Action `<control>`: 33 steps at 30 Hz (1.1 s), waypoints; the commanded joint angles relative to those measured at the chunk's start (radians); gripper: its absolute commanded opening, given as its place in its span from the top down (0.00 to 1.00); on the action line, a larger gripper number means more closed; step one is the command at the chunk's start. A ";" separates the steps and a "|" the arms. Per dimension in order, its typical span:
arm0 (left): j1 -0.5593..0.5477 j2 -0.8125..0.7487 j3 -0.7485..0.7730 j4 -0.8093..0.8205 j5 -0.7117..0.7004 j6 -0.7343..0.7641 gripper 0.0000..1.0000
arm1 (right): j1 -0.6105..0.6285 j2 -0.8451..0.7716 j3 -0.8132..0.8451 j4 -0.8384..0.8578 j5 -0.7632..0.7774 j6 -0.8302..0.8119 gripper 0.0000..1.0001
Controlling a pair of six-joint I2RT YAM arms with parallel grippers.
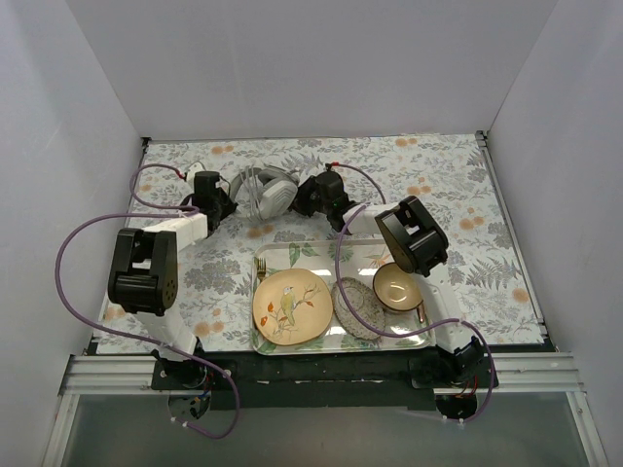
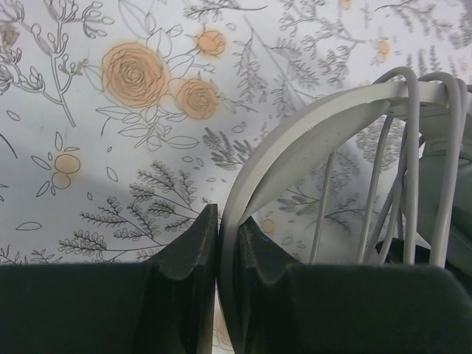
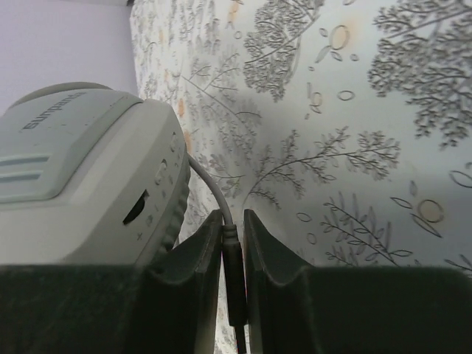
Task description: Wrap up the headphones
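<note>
Tightly on headphones [image 1: 268, 195]: left gripper [image 2: 227, 218].

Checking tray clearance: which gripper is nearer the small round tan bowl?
Right. The right gripper is beyond the small tan bowl, to its left; the left gripper is farther left.

The table [image 1: 467, 195], covered with a pale cloth printed with grey foliage and orange flowers. Directly on it: the headphones [image 1: 265, 192], toward the far edge, left of centre; a rectangular white tray [image 1: 316, 258], at the near edge, centre, not touching the headphones.
</note>
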State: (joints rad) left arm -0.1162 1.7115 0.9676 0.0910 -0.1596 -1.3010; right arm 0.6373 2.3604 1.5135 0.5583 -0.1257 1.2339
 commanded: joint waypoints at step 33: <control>0.043 0.172 0.129 0.012 -0.126 -0.037 0.64 | 0.002 -0.409 -0.375 0.106 0.328 -0.303 0.67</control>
State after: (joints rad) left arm -0.0902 1.8969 1.0561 0.1310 -0.2764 -1.3243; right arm 0.6380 2.0586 1.1770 0.5632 0.1146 1.0393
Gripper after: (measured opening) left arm 0.331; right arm 0.325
